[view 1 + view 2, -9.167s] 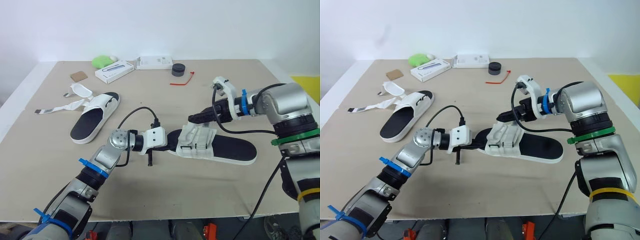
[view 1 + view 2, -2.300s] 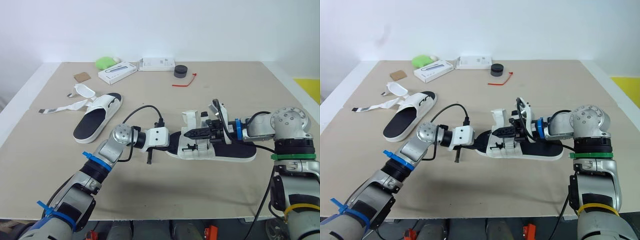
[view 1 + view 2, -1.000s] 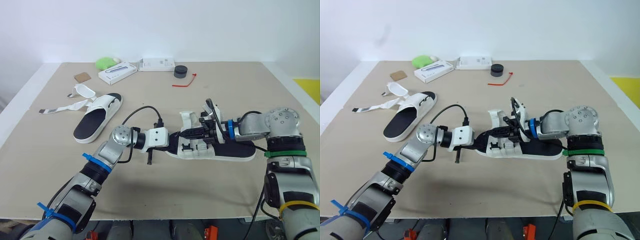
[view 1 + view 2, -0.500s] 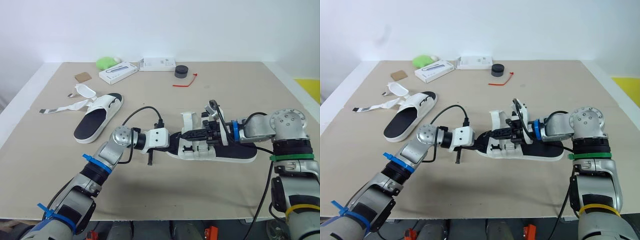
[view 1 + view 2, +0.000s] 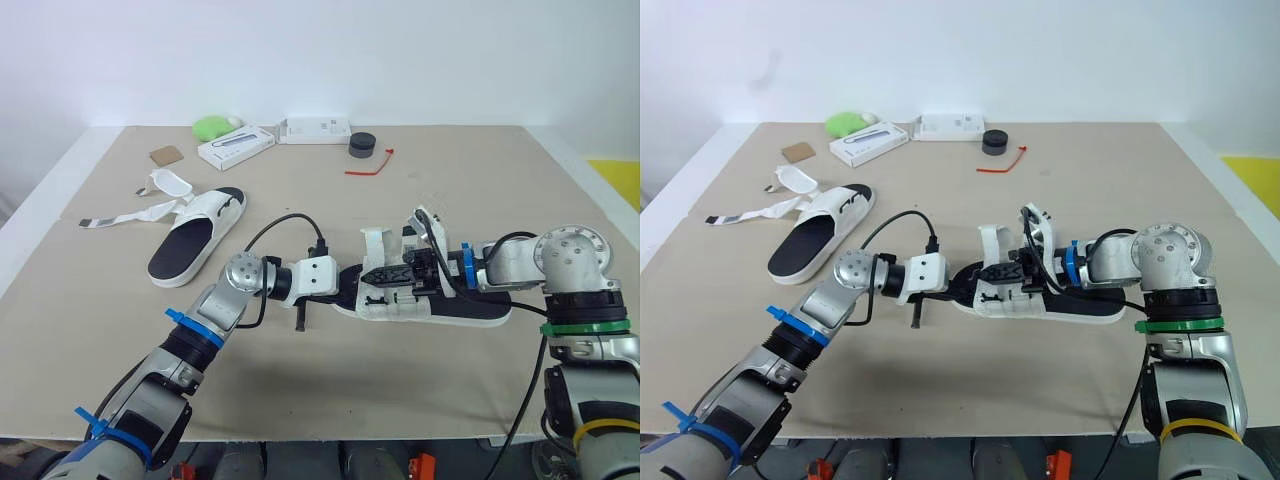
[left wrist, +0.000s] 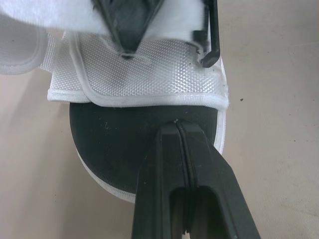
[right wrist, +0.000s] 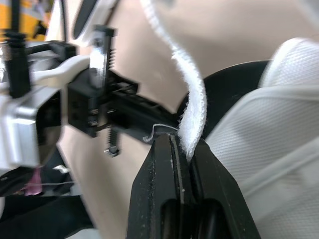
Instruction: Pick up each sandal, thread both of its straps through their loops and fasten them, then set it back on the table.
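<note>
Right gripper probably hides part of sandal.

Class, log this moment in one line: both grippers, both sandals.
left gripper shut at near sandal toe | right gripper shut on strap | far sandal unfastened on table

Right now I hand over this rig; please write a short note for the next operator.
Left gripper: shut, tips on the near sandal's toe end; the sandal lies on the table.
Right gripper: shut on a white strap over that sandal's upper.
Far sandal: flat toward the table's left side, straps loose and spread.
Done: nothing I can confirm as fastened.
Left: thread and fasten the near sandal's straps, then do the far sandal.
</note>
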Controlling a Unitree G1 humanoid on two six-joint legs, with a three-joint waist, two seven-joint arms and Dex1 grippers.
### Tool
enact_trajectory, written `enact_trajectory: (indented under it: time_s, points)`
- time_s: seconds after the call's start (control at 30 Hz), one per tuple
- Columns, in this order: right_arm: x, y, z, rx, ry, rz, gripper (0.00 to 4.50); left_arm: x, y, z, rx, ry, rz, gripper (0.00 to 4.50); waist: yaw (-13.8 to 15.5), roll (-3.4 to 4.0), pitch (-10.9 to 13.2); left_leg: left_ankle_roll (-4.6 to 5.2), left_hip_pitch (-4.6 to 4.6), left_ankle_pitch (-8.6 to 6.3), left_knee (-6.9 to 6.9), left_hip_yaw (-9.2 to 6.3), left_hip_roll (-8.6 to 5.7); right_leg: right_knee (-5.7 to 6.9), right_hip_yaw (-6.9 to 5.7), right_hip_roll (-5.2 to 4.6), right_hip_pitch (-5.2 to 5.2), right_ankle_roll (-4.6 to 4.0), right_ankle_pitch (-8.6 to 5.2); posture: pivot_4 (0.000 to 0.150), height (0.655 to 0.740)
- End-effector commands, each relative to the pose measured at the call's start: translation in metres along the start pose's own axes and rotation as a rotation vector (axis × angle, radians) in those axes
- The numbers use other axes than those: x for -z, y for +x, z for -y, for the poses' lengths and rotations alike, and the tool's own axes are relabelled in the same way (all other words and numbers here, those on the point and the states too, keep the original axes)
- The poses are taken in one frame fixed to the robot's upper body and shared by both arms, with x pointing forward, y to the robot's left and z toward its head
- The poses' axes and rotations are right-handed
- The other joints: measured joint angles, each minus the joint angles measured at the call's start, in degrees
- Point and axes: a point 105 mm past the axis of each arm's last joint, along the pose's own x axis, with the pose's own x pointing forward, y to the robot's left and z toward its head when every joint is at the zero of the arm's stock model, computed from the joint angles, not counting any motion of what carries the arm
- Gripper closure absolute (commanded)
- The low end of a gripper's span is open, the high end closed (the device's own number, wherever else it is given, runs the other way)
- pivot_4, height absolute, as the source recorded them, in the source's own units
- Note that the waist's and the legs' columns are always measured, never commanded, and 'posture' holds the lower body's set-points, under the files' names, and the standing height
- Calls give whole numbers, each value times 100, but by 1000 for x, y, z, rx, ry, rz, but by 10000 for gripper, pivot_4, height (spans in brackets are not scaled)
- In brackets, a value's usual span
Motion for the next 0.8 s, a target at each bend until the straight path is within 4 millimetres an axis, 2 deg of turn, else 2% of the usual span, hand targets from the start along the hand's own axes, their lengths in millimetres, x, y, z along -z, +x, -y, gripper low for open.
enact_trajectory:
  time_s: [0.03,0.23,0.4,0.57,0.67,0.8]
  points:
    - [7,3,11,67,10,-47,44534,26,7,23,80,-66,-91,45000,0,1,0,1,0,-1,-2,0,0,0,0,0,-1,-1,-1,1500,7400]
    - [5,-3,8,42,-12,-46,44534,26,8,24,81,-68,-91,45000,2,1,0,7,-3,-4,-4,0,0,-1,-2,0,-3,-1,-5,1500,7400]
    - [8,-6,-13,-75,-75,-46,44534,25,8,24,81,-70,-89,45000,5,1,0,8,-4,-6,-4,0,0,-1,-2,0,-3,0,-8,1500,7400]
    - [20,-6,-32,-150,-244,-76,44534,25,8,24,82,-71,-91,45000,17,2,1,13,-6,-14,-5,0,-2,-2,-3,-1,-3,12,-11,1500,7400]
    - [28,5,-19,-51,-354,-103,44534,25,8,24,82,-71,-91,45000,12,1,0,13,-5,-21,-3,0,-4,-2,-3,-3,-2,17,-15,1500,7400]
    - [44,10,-6,30,-500,-181,44534,24,8,24,81,-74,-89,45000,9,-2,-3,12,-2,-22,-1,0,-3,-2,-4,-3,-2,1,-23,1500,7400]
